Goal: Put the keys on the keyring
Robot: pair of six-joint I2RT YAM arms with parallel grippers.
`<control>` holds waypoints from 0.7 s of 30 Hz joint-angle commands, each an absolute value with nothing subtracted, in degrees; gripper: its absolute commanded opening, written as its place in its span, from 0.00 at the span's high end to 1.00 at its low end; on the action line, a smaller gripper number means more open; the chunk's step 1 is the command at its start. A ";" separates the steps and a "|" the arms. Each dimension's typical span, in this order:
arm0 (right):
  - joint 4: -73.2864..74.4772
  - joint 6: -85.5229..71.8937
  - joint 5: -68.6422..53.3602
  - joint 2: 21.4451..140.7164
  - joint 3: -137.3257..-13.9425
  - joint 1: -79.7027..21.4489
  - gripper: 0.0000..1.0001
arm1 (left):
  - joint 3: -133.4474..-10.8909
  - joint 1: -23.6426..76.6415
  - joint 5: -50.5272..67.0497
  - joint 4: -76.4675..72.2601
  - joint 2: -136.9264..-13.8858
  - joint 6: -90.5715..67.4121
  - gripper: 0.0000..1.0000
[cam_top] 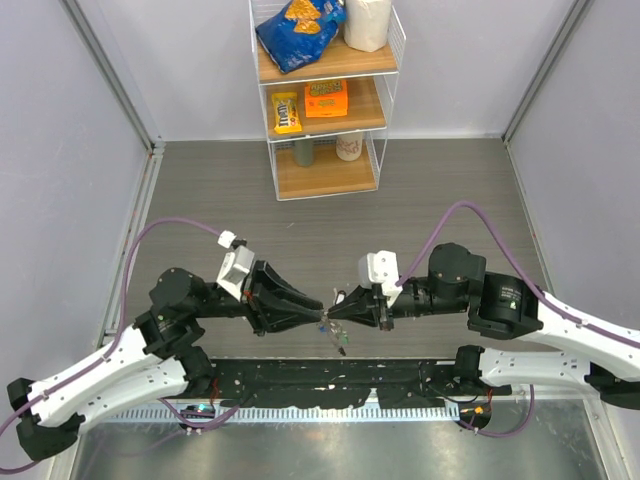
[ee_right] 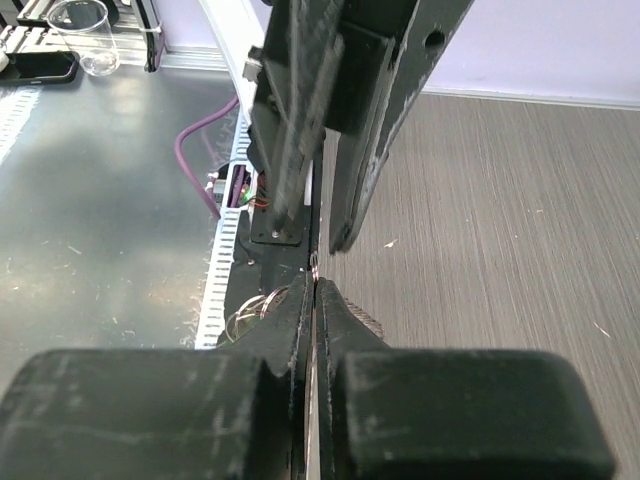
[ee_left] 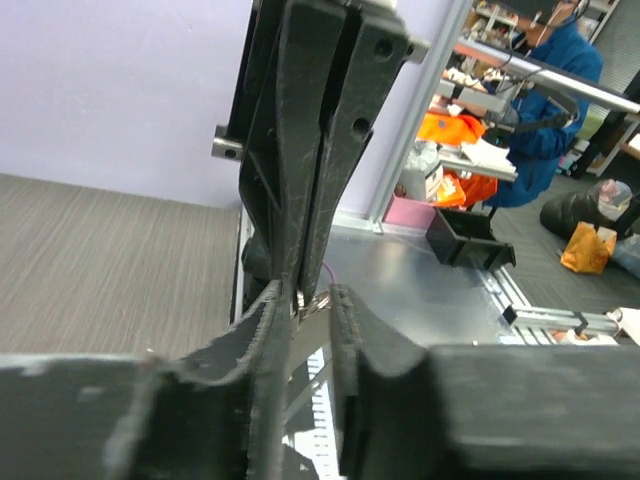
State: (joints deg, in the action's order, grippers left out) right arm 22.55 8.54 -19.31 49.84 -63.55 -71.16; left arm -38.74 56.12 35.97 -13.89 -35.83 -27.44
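Note:
My two grippers meet tip to tip above the near edge of the table. My right gripper (cam_top: 336,312) (ee_right: 314,285) is shut on a thin wire of the keyring (ee_right: 252,308), whose silvery loops hang just left of its fingers. My left gripper (cam_top: 322,317) (ee_left: 307,295) is open, its two fingers straddling the right gripper's tip. A bit of the keyring (ee_left: 314,303) shows in the gap between them. The keys (cam_top: 341,342) dangle as a small dark and greenish cluster just below the fingertips. Their colours are hard to tell.
A white wire shelf rack (cam_top: 325,100) with snack packs and cups stands at the back centre. A black mounting strip (cam_top: 330,382) and a slotted rail run along the near edge under the grippers. Purple cables (cam_top: 180,225) loop over both arms.

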 commanded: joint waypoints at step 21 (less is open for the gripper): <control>-13.41 -7.55 -9.76 36.57 -48.45 -71.37 0.95 | -30.85 55.99 27.25 -40.42 -34.10 -33.75 0.53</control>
